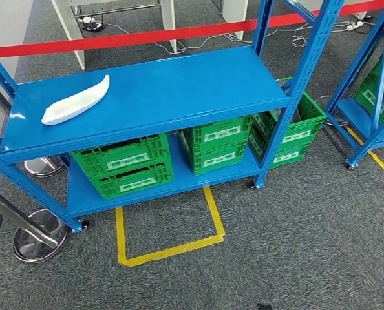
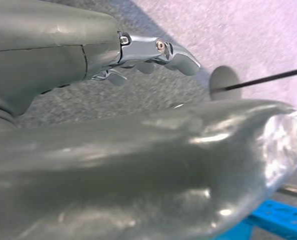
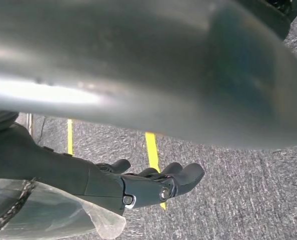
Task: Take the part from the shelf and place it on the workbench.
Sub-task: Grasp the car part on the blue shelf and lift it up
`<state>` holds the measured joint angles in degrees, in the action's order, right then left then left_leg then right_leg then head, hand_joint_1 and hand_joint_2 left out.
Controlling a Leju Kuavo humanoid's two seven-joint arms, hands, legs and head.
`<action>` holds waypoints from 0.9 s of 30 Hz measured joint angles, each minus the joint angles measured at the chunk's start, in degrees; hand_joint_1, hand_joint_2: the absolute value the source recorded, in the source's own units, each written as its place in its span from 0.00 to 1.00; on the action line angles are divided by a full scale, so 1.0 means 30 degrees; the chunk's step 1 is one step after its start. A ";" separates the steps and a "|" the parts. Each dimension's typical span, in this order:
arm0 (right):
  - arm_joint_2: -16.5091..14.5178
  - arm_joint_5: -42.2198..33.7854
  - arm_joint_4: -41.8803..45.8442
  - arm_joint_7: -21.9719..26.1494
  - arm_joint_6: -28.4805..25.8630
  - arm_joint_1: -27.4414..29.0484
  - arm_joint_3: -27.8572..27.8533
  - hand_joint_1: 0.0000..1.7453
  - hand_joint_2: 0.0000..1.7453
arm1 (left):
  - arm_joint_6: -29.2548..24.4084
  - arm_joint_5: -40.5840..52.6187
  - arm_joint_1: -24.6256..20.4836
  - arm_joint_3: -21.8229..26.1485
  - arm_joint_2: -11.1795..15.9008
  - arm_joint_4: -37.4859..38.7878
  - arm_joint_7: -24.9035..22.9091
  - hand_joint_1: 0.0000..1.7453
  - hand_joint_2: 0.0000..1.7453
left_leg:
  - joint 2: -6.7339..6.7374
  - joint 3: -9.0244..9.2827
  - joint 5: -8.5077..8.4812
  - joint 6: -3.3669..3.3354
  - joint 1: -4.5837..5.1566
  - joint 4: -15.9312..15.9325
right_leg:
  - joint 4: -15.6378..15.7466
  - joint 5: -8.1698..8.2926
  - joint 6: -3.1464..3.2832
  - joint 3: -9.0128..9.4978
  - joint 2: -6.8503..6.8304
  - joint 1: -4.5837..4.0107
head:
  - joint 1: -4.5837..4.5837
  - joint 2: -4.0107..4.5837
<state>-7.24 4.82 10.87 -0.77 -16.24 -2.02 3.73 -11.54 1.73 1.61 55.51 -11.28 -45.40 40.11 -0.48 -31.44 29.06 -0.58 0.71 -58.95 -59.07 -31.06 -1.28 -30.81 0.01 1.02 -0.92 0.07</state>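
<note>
A long, white, boat-shaped part point(image 1: 77, 101) lies on the left end of the blue shelf's top board point(image 1: 180, 90). It is flat on the board and nothing touches it. My left hand point(image 2: 101, 55) hangs over grey carpet with its fingers stretched out and apart, holding nothing. My right hand point(image 3: 139, 185) also hangs above the carpet, fingers loosely extended and empty, close to a yellow floor line point(image 3: 151, 147).
Green crates point(image 1: 124, 165) point(image 1: 216, 143) fill the lower board, with more point(image 1: 290, 129) behind the right post. A yellow floor outline point(image 1: 168, 248) lies before the shelf. Stanchion bases point(image 1: 33, 236) stand at left, red barrier tape point(image 1: 131, 37) runs behind, and another blue rack point(image 1: 375, 97) stands at right.
</note>
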 joint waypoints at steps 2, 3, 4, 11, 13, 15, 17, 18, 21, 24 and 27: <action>-0.0005 0.0000 -0.0016 0.0002 0.0000 0.0004 0.0000 0.00 0.00 | 0.0040 0.0047 0.0030 0.0202 -0.0131 -0.0573 0.0000 0.00 0.00 | 0.0000 -0.0001 0.0001 -0.0001 0.0001 0.0000 | 0.0000 0.0000 0.0000 -0.0002 -0.0001 0.0000 | 0.0000 0.0004; -0.0007 0.0000 -0.0022 0.0002 0.0000 0.0004 -0.0002 0.00 0.00 | 0.0051 0.0049 0.0046 0.0282 -0.0190 -0.0794 0.0000 0.00 0.25 | 0.0000 -0.0002 0.0001 -0.0001 0.0001 0.0000 | 0.0001 0.0000 0.0000 -0.0003 -0.0003 0.0001 | 0.0000 0.0005; -0.0009 0.0002 -0.0024 0.0002 0.0000 0.0002 0.0000 0.00 0.00 | 0.0058 0.0051 0.0057 0.0357 -0.0241 -0.0985 0.0000 0.00 0.50 | 0.0000 -0.0003 0.0001 -0.0001 0.0001 0.0000 | 0.0001 0.0000 0.0000 -0.0003 -0.0005 0.0001 | 0.0000 0.0007; -0.0024 0.0011 -0.0031 0.0062 0.0000 -0.0001 -0.0005 0.00 0.00 | 0.0940 0.3013 0.0170 0.0455 -0.1194 -0.3656 -0.0020 0.00 1.00 | -0.0001 -0.0002 0.0000 -0.0002 0.0001 -0.0002 | 0.0002 0.0003 -0.0004 -0.0011 -0.0010 0.0002 | -0.0003 0.0004; -0.0036 0.0071 -0.0031 0.0069 -0.0006 0.0001 -0.0005 0.00 0.00 | 0.0647 0.4315 0.0364 -0.0116 -0.1668 -0.5122 -0.0204 0.00 1.00 | 0.0000 -0.0001 -0.0001 -0.0002 0.0002 -0.0005 | 0.0002 0.0009 -0.0011 -0.0008 0.0001 0.0003 | -0.0002 0.0005; -0.0042 0.0180 -0.0031 0.0062 -0.0018 0.0009 -0.0009 0.00 0.00 | -0.0146 0.5625 0.0892 -0.1500 -0.2043 -0.6874 -0.0586 0.00 1.00 | 0.0002 -0.0001 -0.0001 -0.0003 0.0002 -0.0014 | 0.0002 0.0012 -0.0017 -0.0011 0.0008 0.0004 | 0.0002 0.0004; -0.0042 0.0297 -0.0035 0.0031 -0.0014 0.0006 -0.0013 0.00 0.00 | -0.1063 0.7205 0.1560 -0.3396 -0.2279 -0.8651 -0.0857 0.00 1.00 | -0.0004 -0.0007 -0.0002 -0.0005 0.0002 -0.0025 | 0.0003 0.0014 -0.0019 -0.0013 -0.0008 0.0006 | 0.0002 0.0003; -0.0042 0.0359 -0.0036 0.0015 0.0002 0.0001 -0.0013 0.00 0.00 | -0.1398 0.7984 0.1803 -0.4270 -0.2341 -0.9374 -0.0907 0.00 1.00 | -0.0010 -0.0011 -0.0003 -0.0006 0.0002 -0.0027 | 0.0003 0.0014 -0.0020 -0.0009 -0.0019 0.0007 | -0.0002 0.0005; -0.0042 0.0649 -0.0038 -0.0029 0.0100 -0.0014 -0.0009 0.00 0.00 | -0.2288 1.0161 0.2401 -0.6780 -0.2319 -1.1244 -0.1148 0.00 1.00 | -0.0010 -0.0011 -0.0002 -0.0008 0.0002 -0.0030 | 0.0002 0.0017 -0.0024 -0.0008 0.0011 0.0008 | 0.0000 0.0005; -0.0040 0.1097 -0.0040 -0.0096 0.0288 0.0005 0.0007 0.00 0.00 | -0.4024 1.1868 0.3346 -1.0078 -0.2018 -1.3321 -0.1756 0.00 1.00 | -0.0010 -0.0033 -0.0011 -0.0025 0.0003 -0.0034 | 0.0003 0.0024 -0.0035 -0.0030 0.0002 0.0016 | 0.0000 0.0005; -0.0042 0.1470 -0.0045 -0.0055 0.0370 -0.0067 0.0111 0.00 0.00 | -0.5803 1.3054 0.3735 -1.3094 -0.1527 -1.4704 -0.2326 0.00 1.00 | -0.0039 -0.0048 -0.0018 -0.0036 0.0005 -0.0036 | 0.0003 0.0026 -0.0039 -0.0024 -0.0023 0.0020 | 0.0000 0.0005</action>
<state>-7.37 9.23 10.73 -0.93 -15.13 -2.22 4.06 -28.95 40.89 12.81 16.23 -15.86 -89.51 33.13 -0.60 -31.59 29.00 -0.69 0.72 -59.05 -59.06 -30.98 -1.40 -30.89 -0.06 1.08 -0.92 0.08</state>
